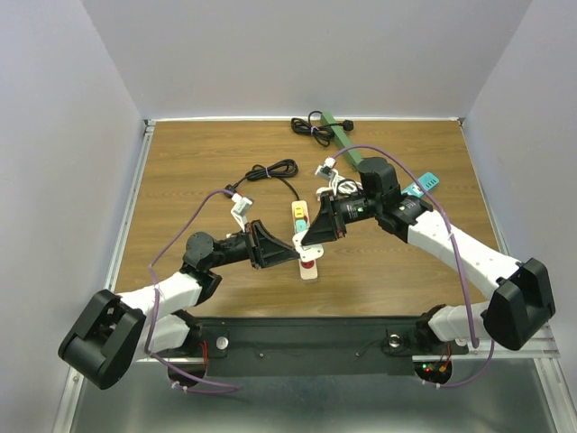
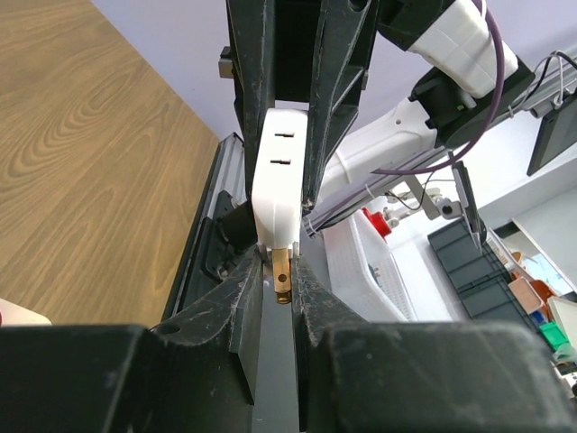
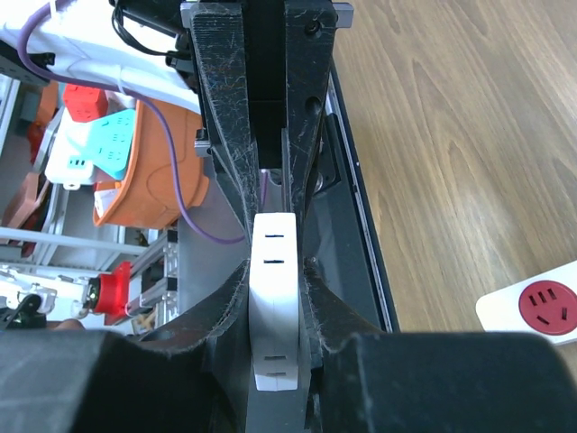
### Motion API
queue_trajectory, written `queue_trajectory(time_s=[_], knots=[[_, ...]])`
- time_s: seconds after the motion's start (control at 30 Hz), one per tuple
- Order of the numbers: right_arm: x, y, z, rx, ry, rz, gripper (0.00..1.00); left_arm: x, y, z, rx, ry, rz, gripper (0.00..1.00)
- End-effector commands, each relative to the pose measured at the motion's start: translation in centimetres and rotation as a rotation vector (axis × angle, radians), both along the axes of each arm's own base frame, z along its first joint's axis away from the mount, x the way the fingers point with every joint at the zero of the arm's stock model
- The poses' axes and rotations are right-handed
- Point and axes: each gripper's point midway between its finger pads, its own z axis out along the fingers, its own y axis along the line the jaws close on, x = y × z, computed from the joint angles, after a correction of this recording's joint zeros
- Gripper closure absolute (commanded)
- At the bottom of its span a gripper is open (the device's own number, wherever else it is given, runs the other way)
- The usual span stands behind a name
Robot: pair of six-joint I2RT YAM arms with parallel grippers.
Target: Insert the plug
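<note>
The white plug [image 1: 299,242] hangs in the air between both grippers, high above the white power strip [image 1: 300,215] lying mid-table. My right gripper [image 3: 275,271] is shut on the plug's white body [image 3: 275,298], one finger on each flat side. In the left wrist view the plug [image 2: 275,180] shows one brass prong [image 2: 282,271] pointing at the camera. My left gripper [image 2: 279,271] is shut narrowly on the plug's white body. The strip's red socket end [image 3: 541,305] shows at the right wrist view's lower right, off to the side of the plug.
Coiled black cables [image 1: 270,171] lie behind the strip. A green strip with another black cord [image 1: 341,133] sits at the table's far edge. A teal item [image 1: 424,185] lies behind the right arm. Metal rails border the wooden table [image 1: 180,180].
</note>
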Motion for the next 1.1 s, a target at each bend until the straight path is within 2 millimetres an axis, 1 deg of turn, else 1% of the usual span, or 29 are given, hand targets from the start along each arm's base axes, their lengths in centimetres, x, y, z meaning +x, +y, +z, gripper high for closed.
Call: queue_trajectory(time_s=[0.0, 0.13, 0.17, 0.2, 0.23, 0.27, 0.3, 0.37, 0.4, 0.47, 0.5, 0.57, 0.63, 0.7, 0.8, 0.93, 1.07], knots=[[1.7, -0.2, 1.2, 0.049, -0.097, -0.050, 1.00, -7.6, 3.9, 10.2, -0.397, -0.696, -0.080, 1.00], [1.7, -0.1, 1.3, 0.052, -0.081, -0.055, 0.99, -7.6, 3.9, 10.4, -0.405, -0.698, -0.074, 1.00], [1.6, -0.1, 1.4, 0.054, -0.078, -0.057, 0.97, -7.5, 3.9, 10.5, -0.406, -0.697, -0.070, 1.00], [1.7, -0.2, 1.6, 0.057, -0.070, -0.072, 0.87, -7.3, 3.9, 10.6, -0.413, -0.689, -0.059, 1.00], [1.6, -0.2, 1.8, 0.059, -0.070, -0.080, 0.82, -7.2, 4.0, 10.7, -0.418, -0.689, -0.051, 1.00], [1.7, -0.3, 1.6, 0.053, -0.057, -0.099, 0.71, -7.2, 4.0, 10.8, -0.422, -0.690, -0.043, 1.00], [1.7, -0.5, 1.9, 0.057, -0.065, -0.113, 0.64, -7.0, 4.1, 11.0, -0.432, -0.687, -0.029, 1.00], [1.5, -0.7, 1.7, 0.055, -0.060, -0.124, 0.57, -6.8, 4.1, 11.1, -0.433, -0.684, -0.016, 1.00], [1.4, -0.8, 1.3, 0.050, -0.044, -0.134, 0.50, -6.7, 4.1, 11.3, -0.437, -0.693, -0.001, 1.00], [1.1, -0.9, 1.5, 0.065, -0.049, -0.137, 0.42, -6.4, 4.1, 11.3, -0.429, -0.691, 0.014, 1.00], [0.9, -1.0, 1.1, 0.060, -0.023, -0.141, 0.40, -6.2, 4.0, 11.4, -0.428, -0.690, 0.020, 1.00], [1.0, -1.0, 1.9, 0.093, -0.055, -0.144, 0.37, -5.9, 3.8, 11.3, -0.411, -0.683, 0.027, 1.00], [0.8, -0.9, 1.8, 0.102, -0.046, -0.143, 0.35, -5.8, 3.8, 11.3, -0.405, -0.693, 0.036, 1.00], [0.6, -0.7, 2.2, 0.127, -0.044, -0.130, 0.34, -5.5, 3.7, 11.3, -0.393, -0.694, 0.046, 1.00], [0.1, -0.3, 2.7, 0.165, -0.060, -0.105, 0.33, -5.3, 3.6, 11.3, -0.388, -0.687, 0.053, 1.00], [-1.0, 0.8, 3.5, 0.199, -0.074, -0.064, 0.33, -4.9, 3.5, 11.3, -0.383, -0.678, 0.064, 1.00], [-1.9, 1.8, 3.6, 0.211, -0.079, -0.027, 0.34, -4.7, 3.4, 11.2, -0.382, -0.670, 0.073, 1.00]])
